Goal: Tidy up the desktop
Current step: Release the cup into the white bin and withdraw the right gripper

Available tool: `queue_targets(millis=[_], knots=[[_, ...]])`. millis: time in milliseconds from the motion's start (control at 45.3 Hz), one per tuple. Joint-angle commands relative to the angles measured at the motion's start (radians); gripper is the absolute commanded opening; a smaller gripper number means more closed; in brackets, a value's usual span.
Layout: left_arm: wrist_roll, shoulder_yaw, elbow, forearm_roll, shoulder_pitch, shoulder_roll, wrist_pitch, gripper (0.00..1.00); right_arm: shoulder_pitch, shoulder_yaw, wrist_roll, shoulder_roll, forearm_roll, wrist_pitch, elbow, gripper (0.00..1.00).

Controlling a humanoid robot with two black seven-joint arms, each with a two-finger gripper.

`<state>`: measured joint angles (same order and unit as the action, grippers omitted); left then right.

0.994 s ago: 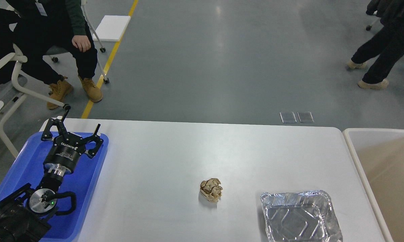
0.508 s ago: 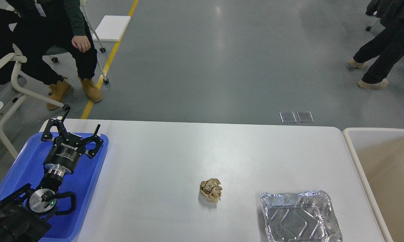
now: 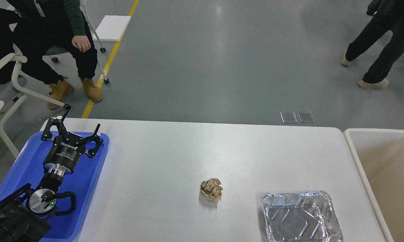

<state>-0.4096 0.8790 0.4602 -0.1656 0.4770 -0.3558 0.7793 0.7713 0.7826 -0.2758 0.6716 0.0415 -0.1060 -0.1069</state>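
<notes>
The white desktop (image 3: pixel 188 151) fills the lower part of the head view. A crumpled brown paper ball (image 3: pixel 211 190) lies on it near the middle front. A crinkled foil tray (image 3: pixel 299 216) lies at the front right. My left gripper (image 3: pixel 81 119) hangs over the far end of the blue tray (image 3: pixel 23 161) at the left, fingers spread wide, holding nothing. My right arm and its gripper are out of view.
A beige bin with a cream rim (image 3: pixel 351 148) stands against the desktop's right edge. A seated person (image 3: pixel 53 37) on a wheeled chair is beyond the far left corner. Another person (image 3: pixel 376 40) walks at the far right.
My left arm has not moved. The foil tray has not moved. The person at the far right has stepped.
</notes>
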Motion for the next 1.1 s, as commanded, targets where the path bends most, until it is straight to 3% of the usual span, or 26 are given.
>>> queue_targets(millis=[0, 508, 530, 641, 663, 773, 972, 1082], knots=[[0.000, 0.000, 0.000, 0.000, 0.000, 0.000, 0.000, 0.99, -0.112, -0.126, 0.007, -0.101, 0.004, 0.025, 0.059, 0.00], [0.000, 0.000, 0.000, 0.000, 0.000, 0.000, 0.000, 0.99, -0.165, -0.151, 0.013, -0.129, 0.014, 0.040, 0.058, 0.00], [0.000, 0.000, 0.000, 0.000, 0.000, 0.000, 0.000, 0.99, -0.165, -0.151, 0.015, -0.127, 0.014, 0.040, 0.058, 0.03], [0.000, 0.000, 0.000, 0.000, 0.000, 0.000, 0.000, 0.99, -0.164, -0.151, 0.013, -0.119, 0.014, 0.042, 0.049, 0.44], [0.000, 0.000, 0.000, 0.000, 0.000, 0.000, 0.000, 0.99, -0.159, -0.151, 0.013, -0.115, 0.011, 0.042, 0.050, 0.60], [0.000, 0.000, 0.000, 0.000, 0.000, 0.000, 0.000, 0.99, -0.145, -0.151, 0.012, -0.081, 0.012, 0.042, 0.047, 0.95], [0.002, 0.000, 0.000, 0.000, 0.000, 0.000, 0.000, 0.99, -0.076, -0.146, 0.012, 0.023, 0.014, 0.029, -0.002, 0.99], [0.002, 0.000, 0.000, 0.000, 0.000, 0.000, 0.000, 0.99, 0.008, -0.138, 0.012, 0.114, 0.014, 0.025, -0.105, 1.00]])
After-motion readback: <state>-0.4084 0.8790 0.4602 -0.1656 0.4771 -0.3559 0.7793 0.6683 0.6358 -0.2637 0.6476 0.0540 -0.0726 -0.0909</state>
